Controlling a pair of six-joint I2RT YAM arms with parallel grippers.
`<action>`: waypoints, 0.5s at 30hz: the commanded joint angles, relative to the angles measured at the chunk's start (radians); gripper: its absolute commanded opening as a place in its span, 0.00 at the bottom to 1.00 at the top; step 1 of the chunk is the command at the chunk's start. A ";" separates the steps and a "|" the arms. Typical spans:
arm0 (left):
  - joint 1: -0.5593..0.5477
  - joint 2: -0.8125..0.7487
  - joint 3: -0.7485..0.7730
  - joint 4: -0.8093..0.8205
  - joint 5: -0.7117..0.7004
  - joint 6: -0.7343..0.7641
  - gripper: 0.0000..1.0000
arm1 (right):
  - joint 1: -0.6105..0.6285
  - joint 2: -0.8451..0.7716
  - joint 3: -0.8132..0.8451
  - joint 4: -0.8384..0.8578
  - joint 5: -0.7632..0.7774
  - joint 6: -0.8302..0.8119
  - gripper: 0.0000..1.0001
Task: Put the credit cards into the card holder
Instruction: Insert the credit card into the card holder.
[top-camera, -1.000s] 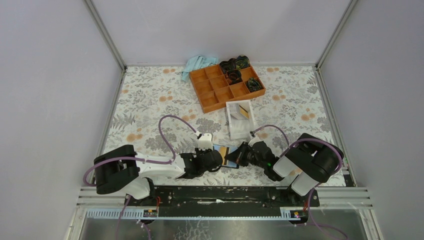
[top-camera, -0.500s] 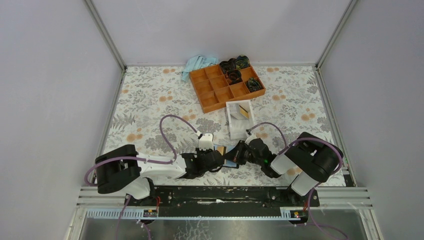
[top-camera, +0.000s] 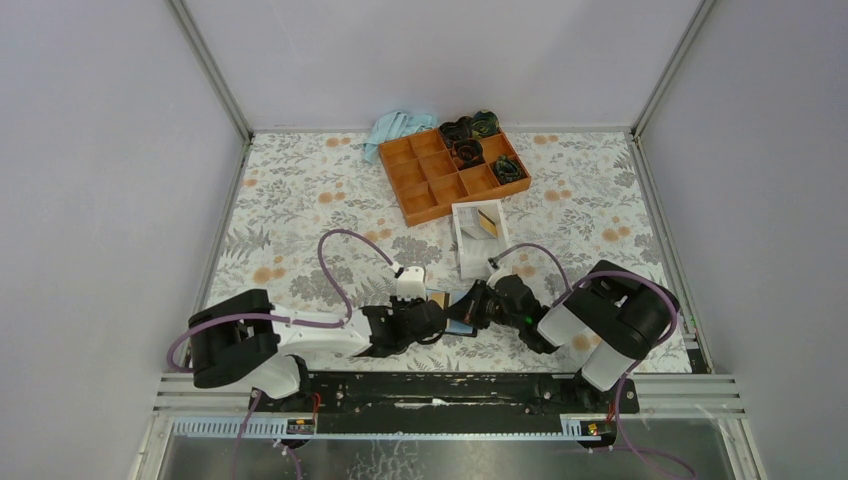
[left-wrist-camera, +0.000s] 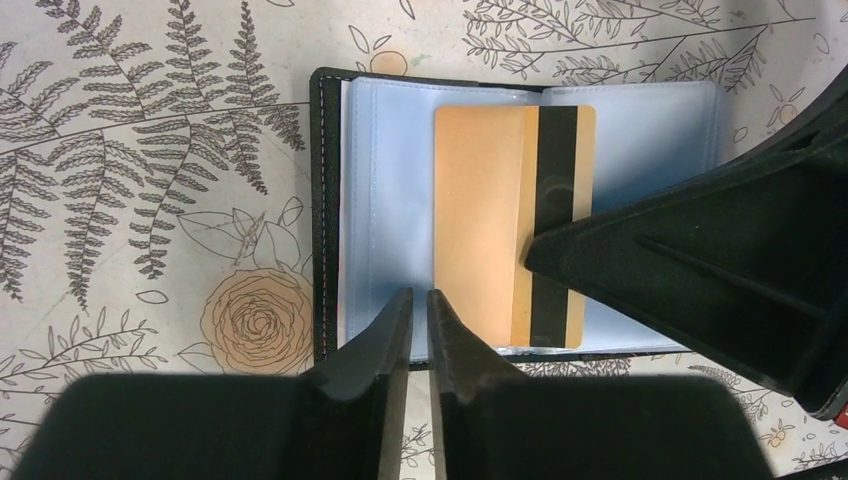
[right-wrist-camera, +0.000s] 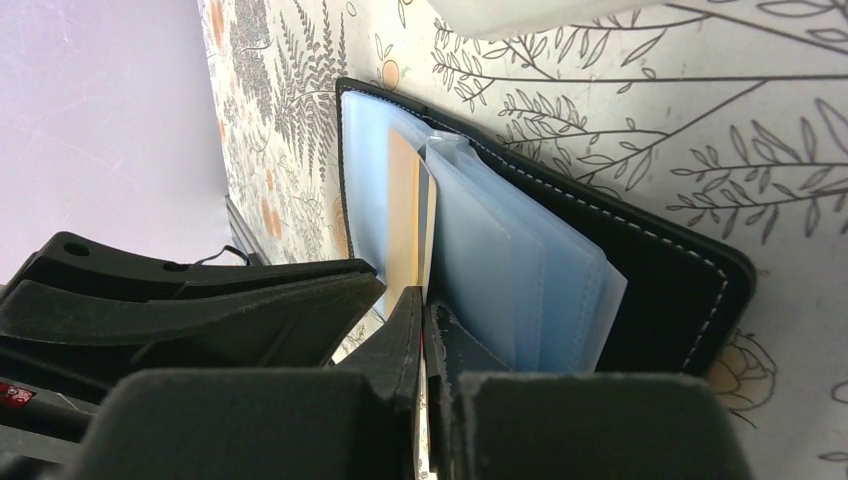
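Worktop (top-camera: 300, 190): floral-print cover, pale grey walls on three sides.
Orange tray (top-camera: 455, 172): far side, compartmented, dark items in several cells; no part in the task.
White box (top-camera: 478, 240): open-topped, between tray and arms; yellowish piece inside, likely another card, too small to confirm.
Card holder (left-wrist-camera: 385, 200): lying open and flat near the arm bases; black cover, light-blue clear sleeves. Judged light and floppy, apt to slide or fold shut; best pinned at the cover edge.
Right tool (right-wrist-camera: 425, 300): pressed together at a thin edge, sleeve or card, cannot tell which.
Left tool (left-wrist-camera: 420, 300): a slit apart, tips at the card's near corner, nothing seen clamped.
Credit card (left-wrist-camera: 480, 220): yellow-orange, lying on the sleeves; tucked in or merely laid, unclear. Judged stiff, thin and slick; best taken by a short edge.
Writing: none legible; black magnetic stripe only.
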 joint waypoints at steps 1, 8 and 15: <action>-0.004 -0.008 -0.029 -0.158 -0.012 -0.021 0.21 | 0.005 0.052 0.000 -0.148 0.004 -0.049 0.00; -0.004 -0.024 -0.030 -0.219 -0.069 -0.070 0.29 | 0.005 0.059 -0.007 -0.141 0.009 -0.043 0.00; -0.004 -0.029 -0.042 -0.277 -0.118 -0.138 0.32 | 0.004 0.048 -0.008 -0.153 0.012 -0.047 0.00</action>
